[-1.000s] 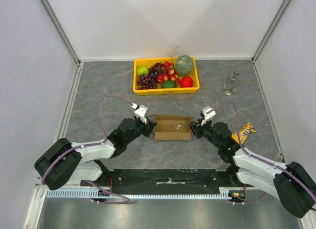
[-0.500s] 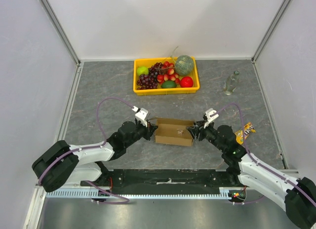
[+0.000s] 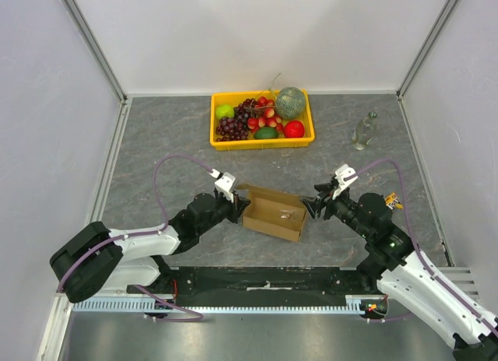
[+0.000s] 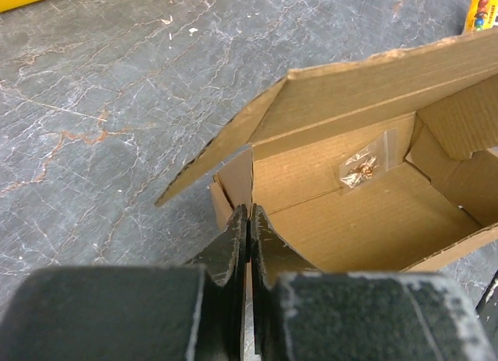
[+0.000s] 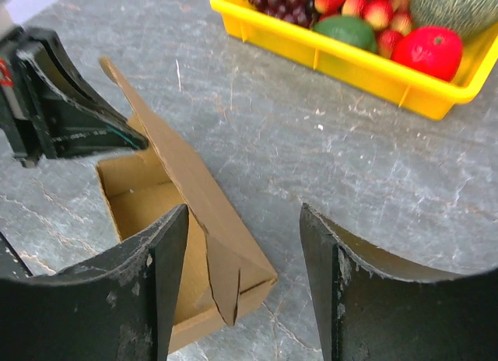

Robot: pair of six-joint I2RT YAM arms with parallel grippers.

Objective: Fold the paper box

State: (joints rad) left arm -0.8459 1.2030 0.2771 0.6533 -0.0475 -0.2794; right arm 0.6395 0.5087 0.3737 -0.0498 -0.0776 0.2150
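The paper box (image 3: 274, 213) is being held mid-table, its left end wall pinched by the closed left gripper (image 4: 248, 219). The right gripper (image 5: 243, 212) is being held spread wide just beside the right end, gripping nothing. A small packet (image 4: 359, 168) inside is being shown too blurred to identify. Well beyond, the yellow crate (image 3: 262, 141) is being seen.

No readable text, labels or numbers

There is one paper box (image 3: 272, 215) with one tiny clear bag (image 4: 362, 165) inside. One yellow crate (image 3: 261, 144) holds one melon (image 3: 289, 102), one green apple (image 3: 225, 111), several round red fruits (image 3: 293, 128), one avocado (image 3: 266, 132) and one bunch of purple grapes (image 3: 231, 127). There is one bottle (image 3: 363, 131), one candy packet (image 4: 484, 9) and two robot arms: the left arm (image 3: 148, 236) and the right arm (image 3: 405, 260).
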